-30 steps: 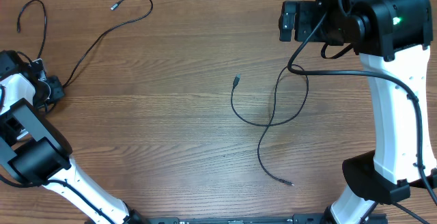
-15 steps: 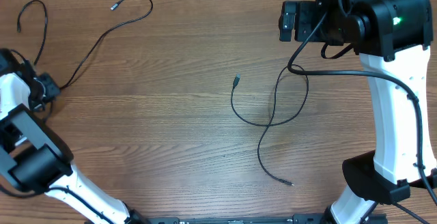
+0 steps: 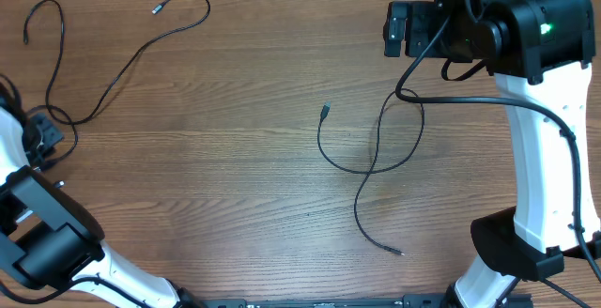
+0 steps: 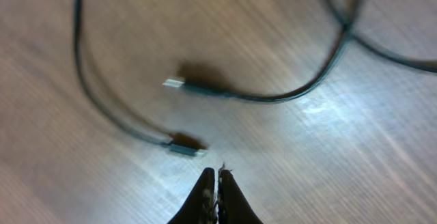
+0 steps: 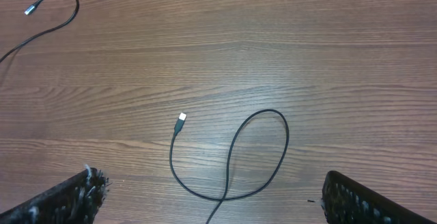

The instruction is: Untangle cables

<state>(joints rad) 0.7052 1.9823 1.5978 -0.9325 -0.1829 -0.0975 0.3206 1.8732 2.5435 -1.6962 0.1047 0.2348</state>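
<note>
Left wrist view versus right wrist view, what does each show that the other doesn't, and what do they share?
Only left wrist: the shut left gripper, close to two plug ends lying near each other, blurred. Only right wrist: the open right gripper, a looped cable and a far cable end. Both: the wooden table; whether any cable shows in both I cannot tell.

Wooden table, looped black cable mid-table, second cable far left
</note>
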